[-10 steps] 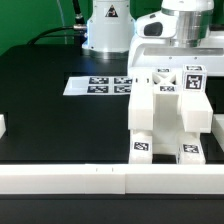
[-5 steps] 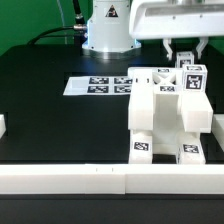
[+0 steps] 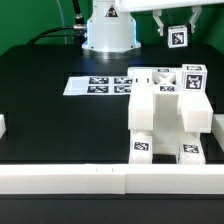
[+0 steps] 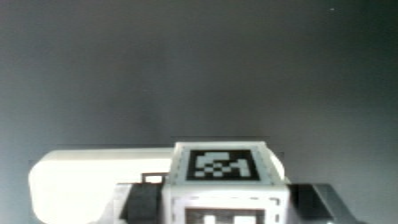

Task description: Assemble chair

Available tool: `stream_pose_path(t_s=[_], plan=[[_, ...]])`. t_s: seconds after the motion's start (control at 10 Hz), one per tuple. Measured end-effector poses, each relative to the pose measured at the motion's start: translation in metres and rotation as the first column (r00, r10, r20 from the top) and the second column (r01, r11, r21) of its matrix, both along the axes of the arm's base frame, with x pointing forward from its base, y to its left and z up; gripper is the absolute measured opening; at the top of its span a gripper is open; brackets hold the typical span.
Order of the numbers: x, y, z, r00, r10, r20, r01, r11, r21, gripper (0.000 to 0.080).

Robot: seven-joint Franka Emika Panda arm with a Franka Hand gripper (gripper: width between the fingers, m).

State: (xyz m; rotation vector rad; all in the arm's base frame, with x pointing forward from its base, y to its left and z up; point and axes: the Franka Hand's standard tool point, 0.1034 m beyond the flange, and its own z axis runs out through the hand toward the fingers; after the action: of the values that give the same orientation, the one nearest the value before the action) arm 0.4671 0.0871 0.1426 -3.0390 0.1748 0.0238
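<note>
1. The tool [image 3: 178, 31] hung at the top of the exterior view, toward its right, well above the black worktop [image 3: 60, 120].
2. Its two light grey fingers [image 3: 161, 23] stood on either side of a small white tagged part [image 3: 179, 38], and the tool was closed on that part, which was lifted clear of everything below.
3. The part showed a black-and-white square tag on the face turned to the exterior camera.
4. In the wrist view the same small part [image 4: 222, 166] sat between the fingers [image 4: 146, 198], its tag facing the camera, with the dark worktop behind it.
5. A rounded white block [image 4: 98, 183] lay behind and to one side of the held part in the wrist view; what it belonged to could not be told.
6. The partly built chair [image 3: 165, 115] stood on the worktop on the exterior view's right, below the tool and apart from it.
7. It was a blocky white body with two leg-like columns toward the camera, each bearing a tag near its foot, and more tags on its upper pieces.
8. The marker board [image 3: 98, 86] lay flat on the worktop just beside the chair, on the exterior view's left of it.
9. A low white wall [image 3: 70, 179] ran along the near edge of the worktop.
10. The white robot base [image 3: 107, 30] stood behind the marker board.
</note>
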Motion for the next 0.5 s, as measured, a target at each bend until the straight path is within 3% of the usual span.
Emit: stream_pose_path(t_s=[0.3,0.4,0.5], plan=[[0.005,-0.005,0.0,0.999,0.041,0.004,-0.041,0.999,0.001,0.0287],[0.04,-0.023,0.009,0.995,0.09,0.034,-0.09,0.996,-0.001,0.0287],[0.065,-0.032,0.016,0.994,0.095,0.061,-0.095,0.995,-0.009,0.0287]])
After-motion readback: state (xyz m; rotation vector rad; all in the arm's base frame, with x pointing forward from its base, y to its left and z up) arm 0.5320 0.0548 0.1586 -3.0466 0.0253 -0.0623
